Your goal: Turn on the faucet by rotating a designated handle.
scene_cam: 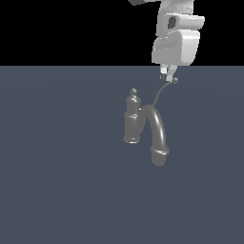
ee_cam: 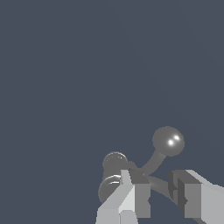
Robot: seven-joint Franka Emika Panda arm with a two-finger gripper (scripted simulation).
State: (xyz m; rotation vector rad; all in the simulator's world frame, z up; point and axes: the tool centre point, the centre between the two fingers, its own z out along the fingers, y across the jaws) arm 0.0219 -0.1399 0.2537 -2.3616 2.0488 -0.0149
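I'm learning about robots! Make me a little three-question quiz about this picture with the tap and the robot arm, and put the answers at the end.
1. True or false: the gripper is right beside the ball tip of the handle.
2. Which part is thickest? A) the handle B) the arched spout C) the knob finial
3. Fill in: in the wrist view, the handle's thin stem lies beyond the two ____.

Key:
1. True. In the exterior view the ball sits right by the fingertips.
2. B. The spout of the faucet is far thicker than the wire-like handle.
3. Jaws. They stand apart, short of the stem, not closed on it.
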